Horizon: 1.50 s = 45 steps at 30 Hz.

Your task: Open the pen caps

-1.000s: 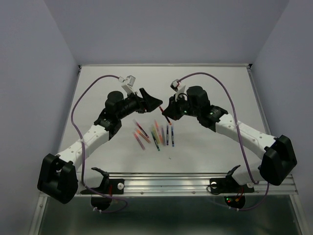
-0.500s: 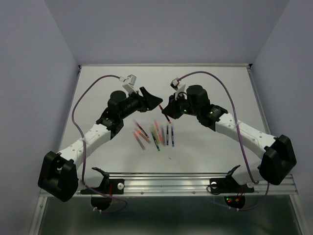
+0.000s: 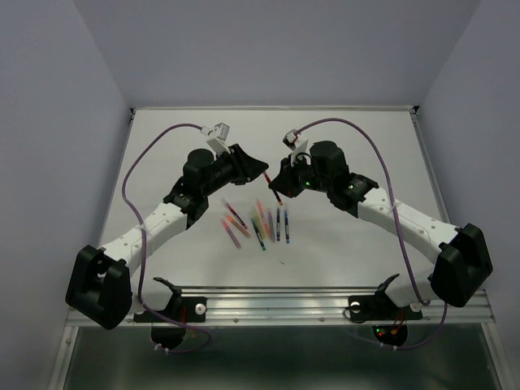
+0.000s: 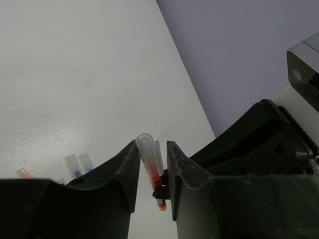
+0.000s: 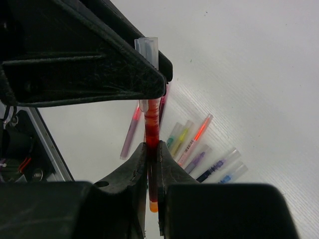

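1. Lilac walls close in a white bench [image 3: 349,146]. A fan of loose pens [image 3: 256,221] lies near its middle, between the two arms.
2. On the left, the left claw [image 4: 152,149] hangs above the bench with its jaws set narrowly on either side of the clear cap [image 4: 148,149] of a red pen [image 5: 151,127]. One jaw looks to touch the cap and a sliver of gap shows at the other, so I cannot tell whether it pinches yet.
3. In the centre, that pen is held in the air between the claws, farther from the bases than the loose pens, with its cap end toward the left claw.
4. On the right, the right claw [image 5: 152,149] is closed tight on the red barrel, and an orange tip pokes out behind it.
5. The risk at the left is a light hold on smooth plastic, which could slide off in a pull and leave the cap seated.
6. The risk at the right is a pull off the pen's axis, which could twist or drag the thin barrel through the jaws. A dropped pen or cap would likely land among the loose pens and scatter them.
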### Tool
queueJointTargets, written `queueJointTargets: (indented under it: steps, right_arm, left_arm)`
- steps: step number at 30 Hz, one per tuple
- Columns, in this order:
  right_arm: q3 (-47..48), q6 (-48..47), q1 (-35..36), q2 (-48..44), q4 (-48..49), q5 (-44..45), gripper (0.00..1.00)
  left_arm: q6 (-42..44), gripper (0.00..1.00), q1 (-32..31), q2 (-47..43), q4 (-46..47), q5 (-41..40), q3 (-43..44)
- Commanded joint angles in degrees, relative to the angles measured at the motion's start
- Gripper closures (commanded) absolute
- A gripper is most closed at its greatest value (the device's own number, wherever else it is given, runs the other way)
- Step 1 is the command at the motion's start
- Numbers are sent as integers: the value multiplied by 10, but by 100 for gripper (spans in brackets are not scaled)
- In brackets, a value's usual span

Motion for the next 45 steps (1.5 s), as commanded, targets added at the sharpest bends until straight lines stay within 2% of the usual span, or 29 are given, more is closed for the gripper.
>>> queueJointTargets:
  steps: [1, 3, 6, 10, 11, 13, 16, 22, 24, 27, 30, 37, 45]
  right_arm:
    - [28, -1, -1, -4, 38, -2, 99]
    - [28, -2, -1, -5, 38, 0, 99]
    - [29, -3, -1, -4, 39, 0, 99]
    - [30, -4, -1, -3, 38, 6, 97]
    - [30, -5, -1, -2, 38, 13, 80]
    - [29, -9, -1, -2, 38, 13, 74]
    - [29, -9, -1, 4, 37, 8, 59]
    - [38, -8, -1, 21, 37, 3, 54]
    - [42, -12, -1, 27, 38, 9, 59]
    - [44, -14, -1, 31, 38, 9, 84]
    - [37, -15, -1, 26, 40, 11, 99]
    - [-27, -16, -1, -16, 37, -29, 99]
    - [-151, 29, 11, -102, 34, -92, 99]
  left_arm:
    - [7, 67, -7, -1, 32, 5, 28]
    - [7, 75, -7, -2, 31, 5, 27]
    - [8, 100, -8, -2, 30, 4, 28]
    - [5, 100, -8, -6, 29, -8, 26]
    - [2, 100, -8, -6, 29, -12, 26]
    - [-11, 100, -8, -11, 31, -23, 21]
    - [-23, 100, -10, -23, 33, -44, 19]
    - [-41, 100, -11, -38, 45, -63, 12]
    - [-44, 100, -11, -39, 48, -62, 12]
    - [-44, 100, -12, -37, 48, -63, 12]
    - [-45, 100, -12, -31, 49, -77, 13]
    - [-11, 100, 10, -8, 38, -194, 69]
    - [7, 100, 116, 48, 22, -177, 169]
